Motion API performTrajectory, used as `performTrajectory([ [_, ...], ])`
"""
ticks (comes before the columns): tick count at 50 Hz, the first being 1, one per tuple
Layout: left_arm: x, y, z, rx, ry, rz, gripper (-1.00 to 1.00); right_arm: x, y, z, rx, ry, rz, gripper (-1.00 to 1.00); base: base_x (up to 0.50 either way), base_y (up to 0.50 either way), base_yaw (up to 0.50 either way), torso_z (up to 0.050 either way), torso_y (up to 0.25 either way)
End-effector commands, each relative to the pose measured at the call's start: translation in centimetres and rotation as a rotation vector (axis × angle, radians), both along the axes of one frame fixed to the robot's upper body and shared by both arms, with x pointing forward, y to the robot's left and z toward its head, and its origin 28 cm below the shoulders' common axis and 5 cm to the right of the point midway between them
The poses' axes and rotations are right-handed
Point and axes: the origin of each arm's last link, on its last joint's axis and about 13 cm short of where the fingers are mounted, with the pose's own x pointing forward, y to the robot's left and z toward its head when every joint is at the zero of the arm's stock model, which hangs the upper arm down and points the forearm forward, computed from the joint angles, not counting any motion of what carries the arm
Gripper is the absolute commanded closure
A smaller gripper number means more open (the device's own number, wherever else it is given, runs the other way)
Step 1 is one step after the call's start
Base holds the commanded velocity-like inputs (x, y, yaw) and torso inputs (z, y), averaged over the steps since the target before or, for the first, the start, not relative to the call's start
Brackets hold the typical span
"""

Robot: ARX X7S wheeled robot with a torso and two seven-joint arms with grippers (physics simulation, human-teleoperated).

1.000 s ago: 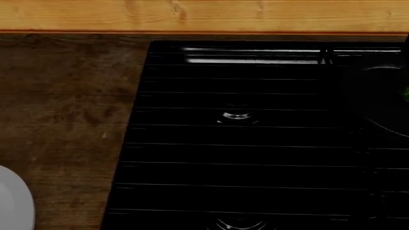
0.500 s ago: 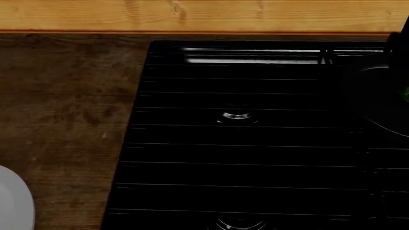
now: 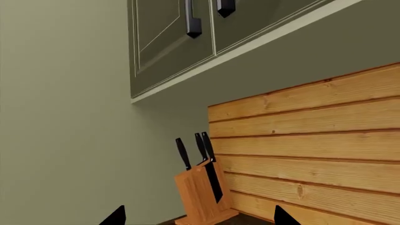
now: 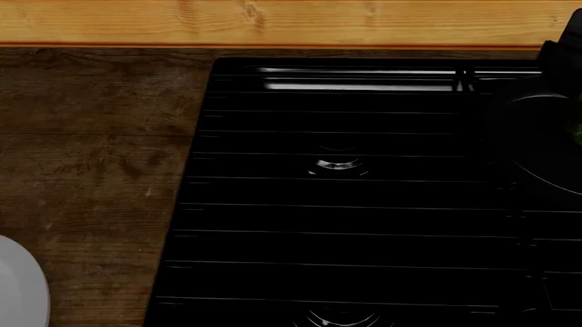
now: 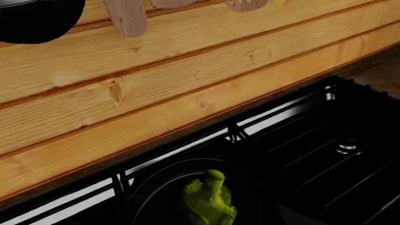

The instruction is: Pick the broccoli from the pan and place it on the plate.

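The broccoli (image 5: pixel 209 200), a lumpy yellow-green floret, lies inside the black pan (image 5: pixel 150 197) in the right wrist view, directly below the camera. No right fingers show there. In the head view the pan (image 4: pixel 541 139) sits on the stove at the right edge, with only a green sliver of the broccoli (image 4: pixel 577 134) visible. A dark part of my right arm (image 4: pixel 563 41) reaches in above it at the top right. The white plate (image 4: pixel 18 286) shows at the lower left on the wooden counter. My left gripper (image 3: pixel 200 220) is open, empty, and raised facing the wall.
A black stove (image 4: pixel 345 204) with grates and burners fills the middle of the head view. A wooden backsplash (image 4: pixel 272 20) runs behind it. A knife block (image 3: pixel 203 197) stands by the wall under the cabinets. Wooden utensils (image 5: pixel 125 16) hang above the pan.
The dark shape of my right arm has come further into the top right of the head view, towards the pan. The plate, pan and stove have not moved.
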Motion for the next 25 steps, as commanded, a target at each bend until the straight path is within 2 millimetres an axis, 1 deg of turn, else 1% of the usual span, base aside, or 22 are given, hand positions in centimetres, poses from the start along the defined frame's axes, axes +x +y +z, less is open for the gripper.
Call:
performTrajectory([
  [1,0.5,-0.1,-0.1,0.002,0.012,-0.005,-1.0,1.3,0.0,-0.5,0.016,0.019,-0.009,-1.0,0.0,0.0,0.0,0.0,0.0],
  [14,0.5,-0.3,-0.1,0.005,0.018,-0.006,-1.0,2.8,-0.5,-0.9,0.05,0.028,-0.033,-1.0,0.0,0.0,0.0,0.0,0.0],
  [25,0.5,-0.4,0.1,0.009,0.021,-0.008,-1.0,3.5,-1.2,-1.3,0.08,0.029,-0.055,-1.0,0.0,0.0,0.0,0.0,0.0],
])
